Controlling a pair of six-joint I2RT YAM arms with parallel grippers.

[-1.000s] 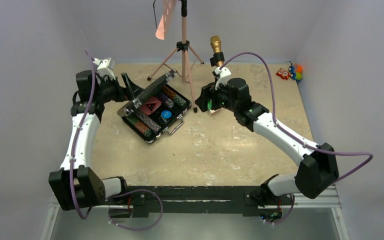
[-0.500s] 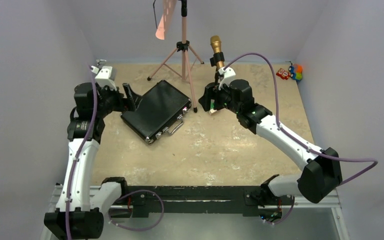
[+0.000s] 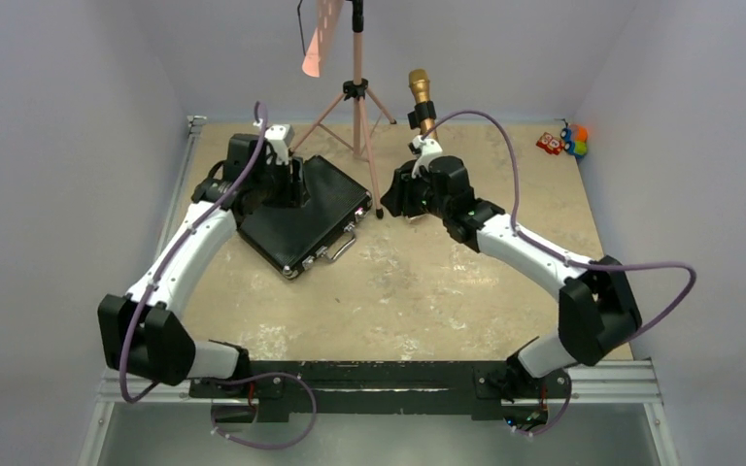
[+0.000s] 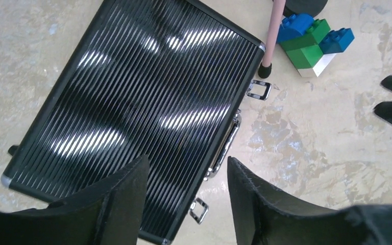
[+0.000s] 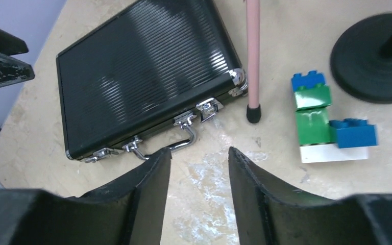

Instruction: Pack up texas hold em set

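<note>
The black silver-edged briefcase (image 3: 306, 209) lies closed and flat on the table, handle (image 5: 184, 138) toward the near right. It also shows in the left wrist view (image 4: 143, 97) and the right wrist view (image 5: 143, 71). Its latches (image 4: 259, 89) stick out from the front edge. Chips, card deck and buttons are hidden. My left gripper (image 3: 289, 183) hovers over the lid, open and empty (image 4: 187, 161). My right gripper (image 3: 389, 199) is open and empty (image 5: 199, 150), just right of the case, above bare table near the handle.
Green, blue and white toy blocks (image 5: 321, 117) stand right of the case, also in the left wrist view (image 4: 311, 43). A pink tripod leg (image 5: 253, 56) ends beside the case corner. The gold microphone (image 3: 420, 92) on its round base (image 5: 372, 56) stands behind. Small toys (image 3: 563, 141) sit back right.
The briefcase lid went from open, showing chips and buttons, to closed. My left arm swung from the case's left side to above the lid. My right gripper lowered slightly.
</note>
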